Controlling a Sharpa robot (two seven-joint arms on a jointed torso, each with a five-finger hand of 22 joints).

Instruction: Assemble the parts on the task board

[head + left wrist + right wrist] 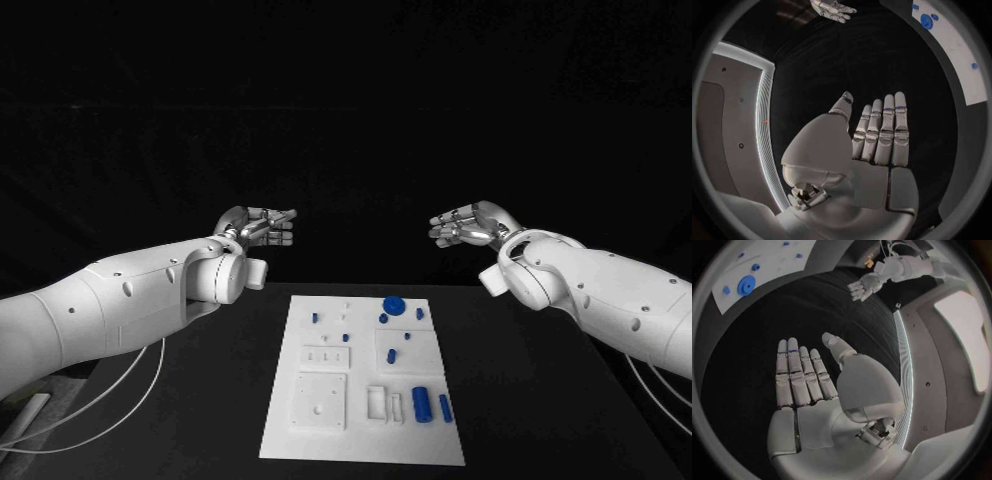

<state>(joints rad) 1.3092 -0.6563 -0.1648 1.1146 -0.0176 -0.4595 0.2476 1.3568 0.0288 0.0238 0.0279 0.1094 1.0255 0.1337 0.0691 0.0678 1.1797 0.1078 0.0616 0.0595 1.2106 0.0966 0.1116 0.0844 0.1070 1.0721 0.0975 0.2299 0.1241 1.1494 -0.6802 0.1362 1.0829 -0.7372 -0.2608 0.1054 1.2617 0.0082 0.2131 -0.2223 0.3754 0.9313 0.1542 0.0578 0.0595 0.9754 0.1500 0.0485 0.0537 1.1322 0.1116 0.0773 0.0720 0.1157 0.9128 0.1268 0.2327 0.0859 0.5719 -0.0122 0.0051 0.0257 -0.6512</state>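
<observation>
With the left hand and right hand released, fingers straight, beyond the task board, approach one blue part, probably the disc, at a slant from above.

Task board lies mid worktop, parts on its right half & far end. Left robot hand and right robot hand raised beyond board's far edge, well apart, facing each other.

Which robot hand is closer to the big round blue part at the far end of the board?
Right robot hand; the round blue part lies nearer it than the left robot hand.
</observation>
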